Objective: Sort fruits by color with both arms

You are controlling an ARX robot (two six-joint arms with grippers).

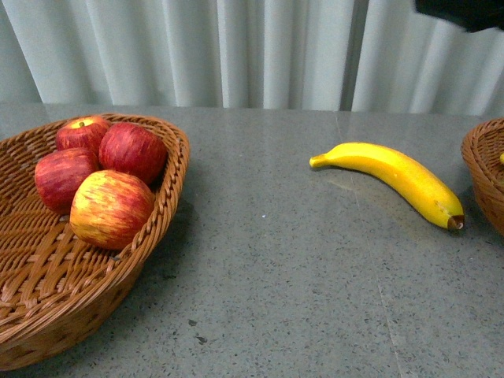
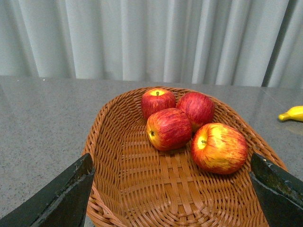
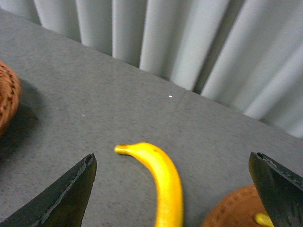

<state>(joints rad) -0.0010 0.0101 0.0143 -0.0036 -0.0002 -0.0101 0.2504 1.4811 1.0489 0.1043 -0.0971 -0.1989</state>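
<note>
While four red apples (image 1: pixel 110 209) lay together in the left basket (image 1: pixel 47 307), one banana (image 1: pixel 390 177) rested on the grey surface (image 1: pixel 276 276), near the right basket (image 1: pixel 484 169). The left gripper (image 2: pixel 170 161) above the apples and the right gripper (image 3: pixel 171 157) above the banana both had fingers wide apart, holding nothing.

No text, label, brand, number or sign can be read on anything in these three views.

We see 3 deep-red apples (image 1: pixel 131 151) at left of frame and a 4th apple (image 1: pixel 110 209) in front, streaked red/yellow. Banana (image 1: pixel 394 177), right of centre, is bright yellow w/ brown tip. Both baskets (image 1: pixel 47 291) are tan-brown weave. Table (image 1: pixel 283 283) is speckled grey, curtain (image 1: pixel 236 47) pale grey-white.
</note>
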